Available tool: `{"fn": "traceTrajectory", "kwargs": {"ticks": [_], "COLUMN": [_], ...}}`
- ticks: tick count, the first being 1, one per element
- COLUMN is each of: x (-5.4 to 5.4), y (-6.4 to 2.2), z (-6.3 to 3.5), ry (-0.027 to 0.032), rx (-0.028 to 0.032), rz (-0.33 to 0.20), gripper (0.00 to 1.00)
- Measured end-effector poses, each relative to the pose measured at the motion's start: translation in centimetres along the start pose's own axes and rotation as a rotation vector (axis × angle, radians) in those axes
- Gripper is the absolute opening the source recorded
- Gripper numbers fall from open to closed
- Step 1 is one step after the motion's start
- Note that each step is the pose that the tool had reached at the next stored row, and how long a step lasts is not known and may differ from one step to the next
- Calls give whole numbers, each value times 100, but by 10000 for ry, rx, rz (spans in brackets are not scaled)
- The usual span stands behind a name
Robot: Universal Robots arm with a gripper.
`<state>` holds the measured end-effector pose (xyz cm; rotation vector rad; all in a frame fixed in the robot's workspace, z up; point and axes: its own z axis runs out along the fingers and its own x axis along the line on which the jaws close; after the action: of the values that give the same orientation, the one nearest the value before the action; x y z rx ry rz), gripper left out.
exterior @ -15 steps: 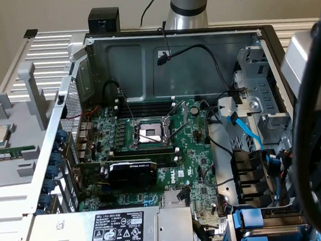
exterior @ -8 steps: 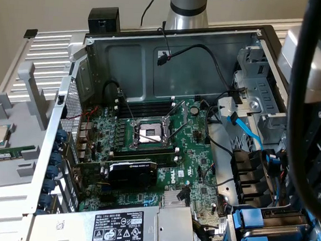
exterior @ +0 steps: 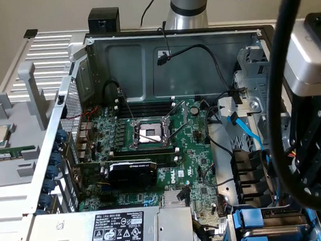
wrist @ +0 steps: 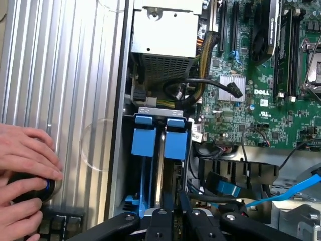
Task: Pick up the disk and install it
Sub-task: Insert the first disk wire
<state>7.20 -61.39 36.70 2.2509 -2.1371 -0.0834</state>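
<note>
- The black linkage-armed gripper (wrist: 175,203) is sitting closest to the wrist lens, with its jaws drawn nearly together. As far as I can judge, it is pinching the near end of the disk (wrist: 175,143), the silver-grey metal hard drive in its blue plastic carrier
- The disk is standing on edge straight ahead of the fingertips, inside the black drive bay (wrist: 189,150) at the corner of the open computer case
- A second blue plastic carrier (wrist: 143,138) is sitting just beside it in the same bay, so any tilt in the grip is risking the two frames binding and the disk jamming short of seated
- The hold is looking narrow and set on one end only, so pushing against resistance is risking a slip
- A flat light-blue data cable (wrist: 301,187) and looping black cables (wrist: 200,93) are lying near the gripper, on the side of the green motherboard (wrist: 261,75). The linkage could be snagging them
- A person's hands (wrist: 25,155) are resting on a round black controller (wrist: 42,188) on the ribbed silver panel (wrist: 65,75) at the gripper's other side. They are apart from it, but a sideways swing would be bringing it towards them
</note>
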Motion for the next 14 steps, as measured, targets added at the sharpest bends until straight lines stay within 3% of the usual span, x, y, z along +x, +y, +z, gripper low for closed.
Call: {"fn": "traceTrajectory", "kwargs": {"ticks": [4, 9, 14], "x": [0, -11, -33], "y": [-1, -2, -4], "z": [11, 25, 27], "ry": [6, 69, 100], "rx": [-41, -98, -110], "rz": [286, 411, 469], "gripper": [16, 16, 16]}}
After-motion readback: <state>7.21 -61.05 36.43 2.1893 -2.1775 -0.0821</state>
